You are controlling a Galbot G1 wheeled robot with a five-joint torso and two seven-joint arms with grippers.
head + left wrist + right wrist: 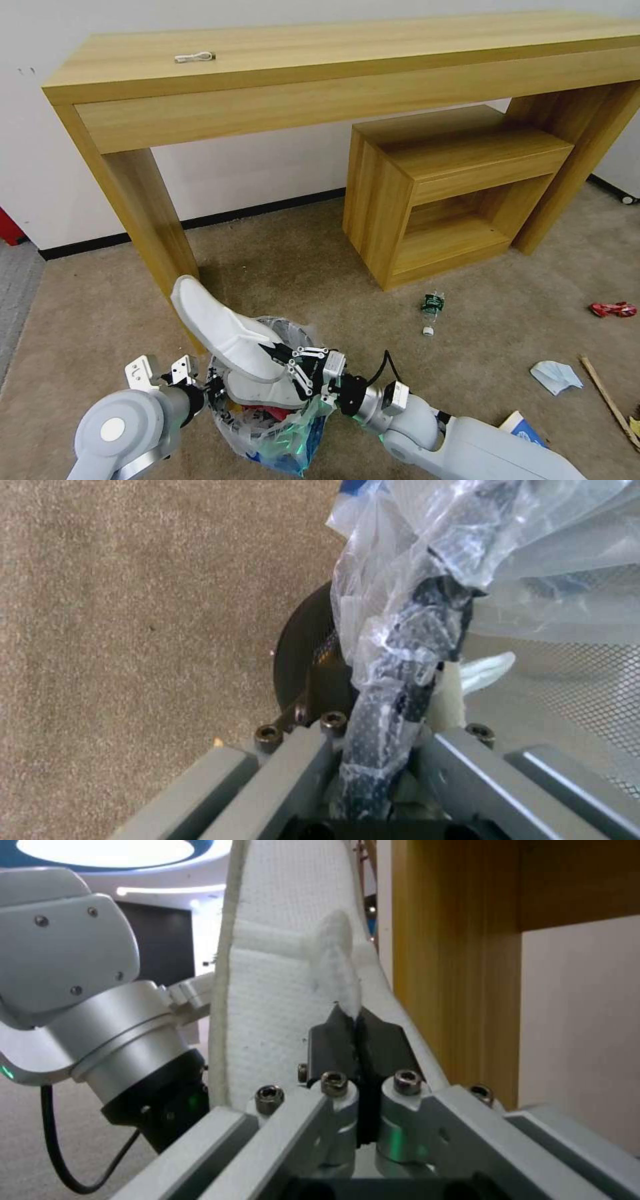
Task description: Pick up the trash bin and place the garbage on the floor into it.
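The trash bin (293, 331), a dark wire bin lined with a crinkly clear bag, is at the bottom centre of the head view, over the beige floor (320, 273). My left gripper (208, 387) is shut on its rim; the left wrist view shows the bag-wrapped rim (400, 680) clamped in that gripper (383, 735). My right gripper (283, 360) is shut on a white slipper (220, 327), which slants up above the bin's mouth. In the right wrist view the black fingertips (337, 1032) pinch the slipper's strap (337, 960). A second white slipper (257, 393) lies inside the bin.
Garbage lies on the carpet to the right: a crushed bottle (431, 310), a red wrapper (613, 309), a tissue (555, 375), a wooden stick (607, 400) and a blue-white cup (523, 427). A wooden table leg (150, 220) stands just behind the bin, and a low wooden shelf (453, 193) stands farther right.
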